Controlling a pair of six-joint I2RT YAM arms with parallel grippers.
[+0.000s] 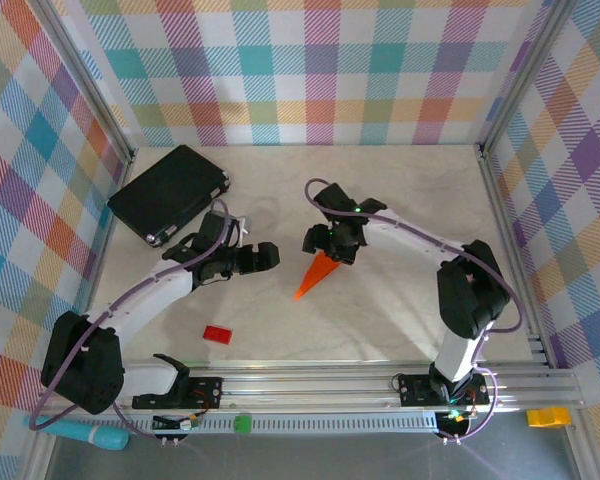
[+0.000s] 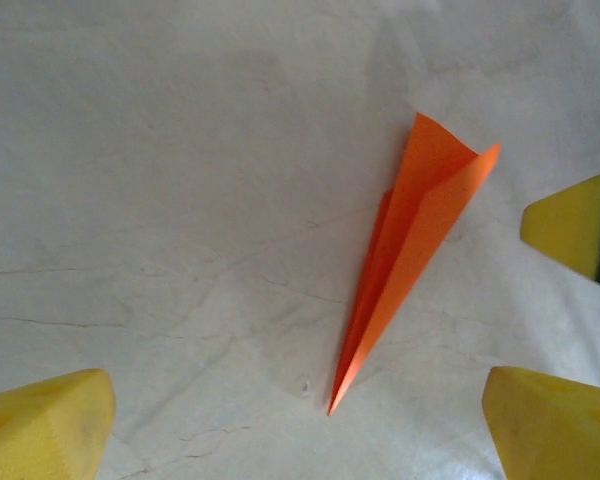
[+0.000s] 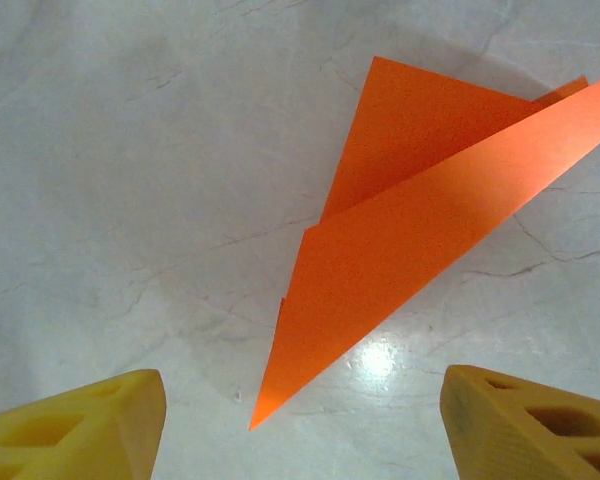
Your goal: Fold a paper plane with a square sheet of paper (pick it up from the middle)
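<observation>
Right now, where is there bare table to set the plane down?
Bare: the far strip right of the black case; the right side beyond the right arm; the near stretch between the red block and the right arm's base. Crowded: the middle, where the left gripper and right gripper sit close to the paper plane.

top: paper plane [image 1: 315,278] rear hid under right gripper [image 1: 332,256] | R wrist: its tail cut by edge

Orange paper plane [image 1: 313,279], black case [image 1: 168,192]
</observation>
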